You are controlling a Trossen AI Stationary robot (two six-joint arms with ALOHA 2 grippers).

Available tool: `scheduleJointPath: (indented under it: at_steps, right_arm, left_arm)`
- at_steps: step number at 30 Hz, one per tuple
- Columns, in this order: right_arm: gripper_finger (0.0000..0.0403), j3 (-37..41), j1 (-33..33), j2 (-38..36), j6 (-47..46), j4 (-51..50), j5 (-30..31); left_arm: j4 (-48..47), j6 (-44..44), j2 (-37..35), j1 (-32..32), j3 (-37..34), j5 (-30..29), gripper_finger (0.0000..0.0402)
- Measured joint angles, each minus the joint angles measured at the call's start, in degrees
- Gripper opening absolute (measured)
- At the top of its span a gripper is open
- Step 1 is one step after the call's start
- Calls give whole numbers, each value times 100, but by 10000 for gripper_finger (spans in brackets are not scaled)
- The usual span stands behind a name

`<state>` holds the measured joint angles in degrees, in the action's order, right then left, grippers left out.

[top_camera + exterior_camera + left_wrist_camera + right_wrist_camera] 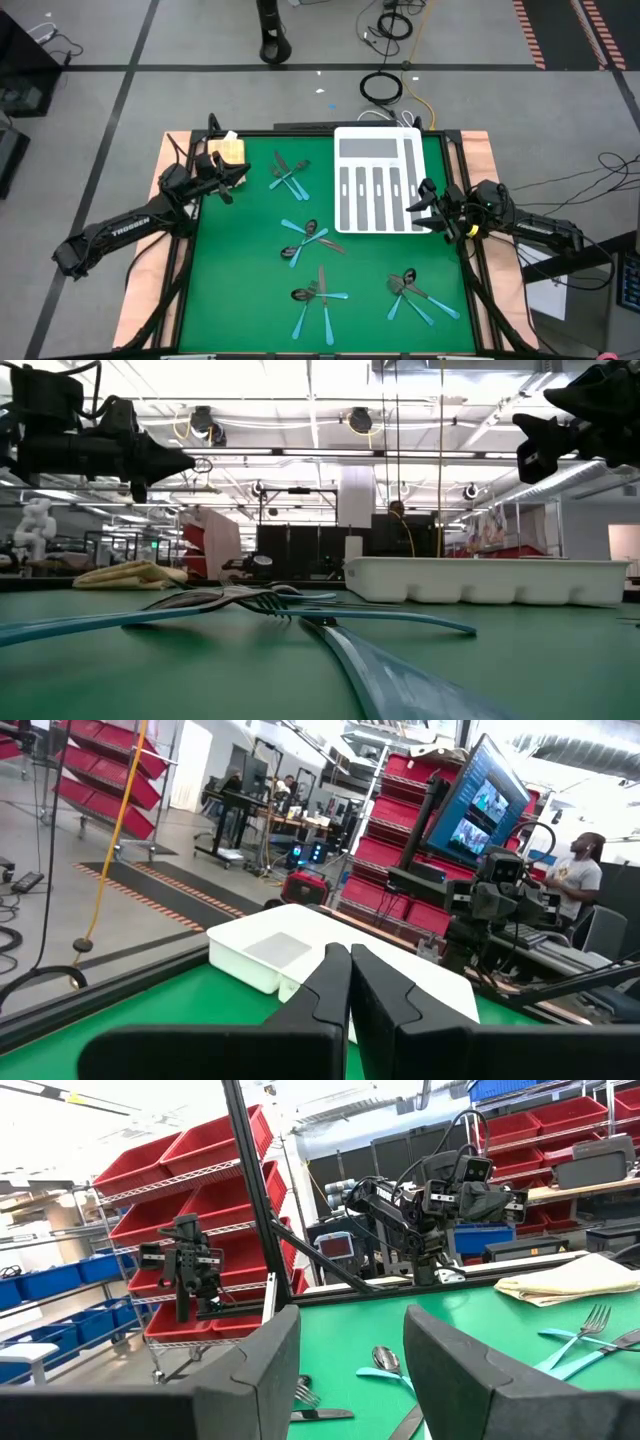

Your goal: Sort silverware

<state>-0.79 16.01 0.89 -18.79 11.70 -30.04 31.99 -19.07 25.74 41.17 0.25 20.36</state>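
Your right gripper (424, 206) is hovering wide and empty at the white tray (380, 147), your left gripper (238, 178) is waiting shut, because the silverware (318, 285) is lying scattered on the green mat (230, 290).

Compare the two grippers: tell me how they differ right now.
The left gripper has its fingers pressed shut; the right gripper has its fingers spread open. The left gripper hangs beside the yellow cloth; the right gripper hangs at the white tray. Neither gripper holds any silverware.
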Motion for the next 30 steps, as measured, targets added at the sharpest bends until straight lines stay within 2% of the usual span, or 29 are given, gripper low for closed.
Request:
scheduleJointPath:
  at_steps: [17,24,30]
  right_arm:
    - [167,2,0,-1,71,244,30]
    - [167,2,0,-2,170,435,234]
    - [167,2,0,-2,195,391,754]
  left_arm:
    - [0,0,0,2,-1,2,13]
    - [0,1,0,2,-2,0,13]
    - [-1,0,0,1,-2,1,13]
